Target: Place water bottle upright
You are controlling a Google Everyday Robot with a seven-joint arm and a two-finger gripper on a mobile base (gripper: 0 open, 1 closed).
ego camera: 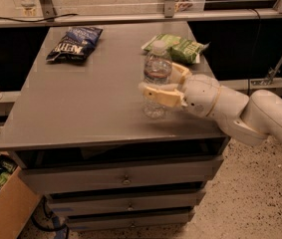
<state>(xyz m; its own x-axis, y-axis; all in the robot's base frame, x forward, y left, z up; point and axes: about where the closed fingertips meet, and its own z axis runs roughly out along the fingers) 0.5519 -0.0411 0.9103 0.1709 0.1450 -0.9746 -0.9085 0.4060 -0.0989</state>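
The water bottle (157, 64) stands upright on the grey table (80, 108), right of the middle, its base on the tabletop. It is clear and ribbed, with a white cap and a dark label band. My gripper (157, 78) reaches in from the right and is open around the bottle's middle. One cream finger (155, 91) crosses in front of the bottle and the other (181, 70) lies behind it. The white arm (260, 116) extends off to the right.
A dark blue chip bag (75, 43) lies at the back left of the table and a green chip bag (178, 46) at the back right, just behind the bottle. Drawers (125, 176) sit under the tabletop. A cardboard box (1, 198) stands on the floor at lower left.
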